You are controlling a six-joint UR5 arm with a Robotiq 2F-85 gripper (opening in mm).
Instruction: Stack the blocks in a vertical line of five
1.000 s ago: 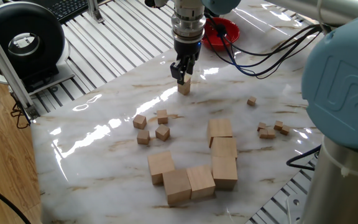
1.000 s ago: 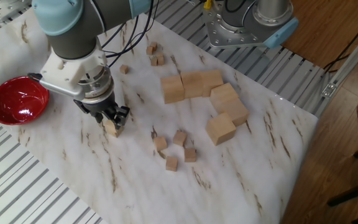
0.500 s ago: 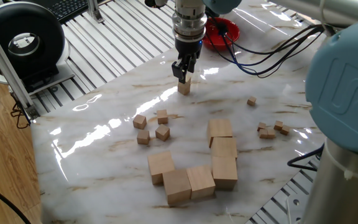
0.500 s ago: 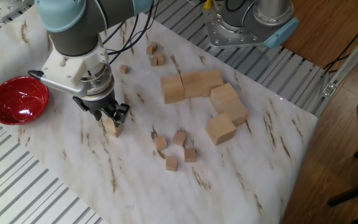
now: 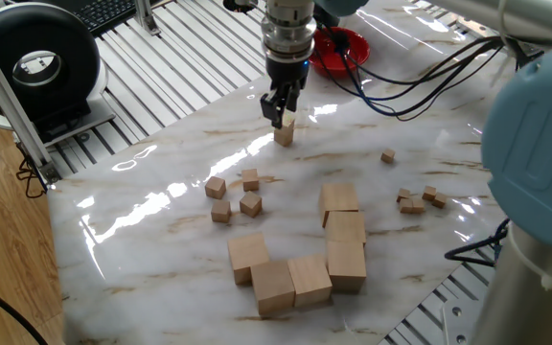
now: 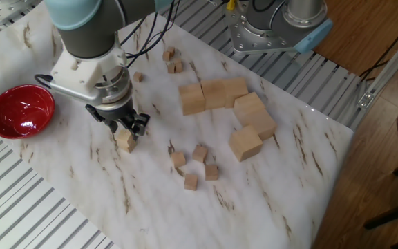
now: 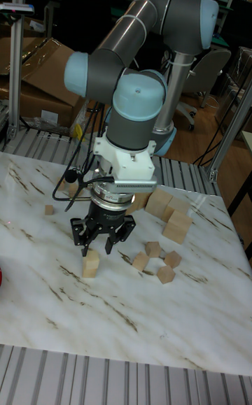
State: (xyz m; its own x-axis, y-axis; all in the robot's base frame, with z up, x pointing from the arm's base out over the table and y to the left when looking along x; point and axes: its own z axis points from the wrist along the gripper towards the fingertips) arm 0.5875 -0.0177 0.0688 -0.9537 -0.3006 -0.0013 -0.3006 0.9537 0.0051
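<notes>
The stack of two blocks at the far end of the tabletop (image 5: 161, 230) stands alone, while the hand (image 5: 280, 113) has risen just above it, fingers spread and empty. Four of the other blocks (image 5: 235, 195), close together mid-tabletop, remain unstacked, so I judge the second layer just laid.
</notes>
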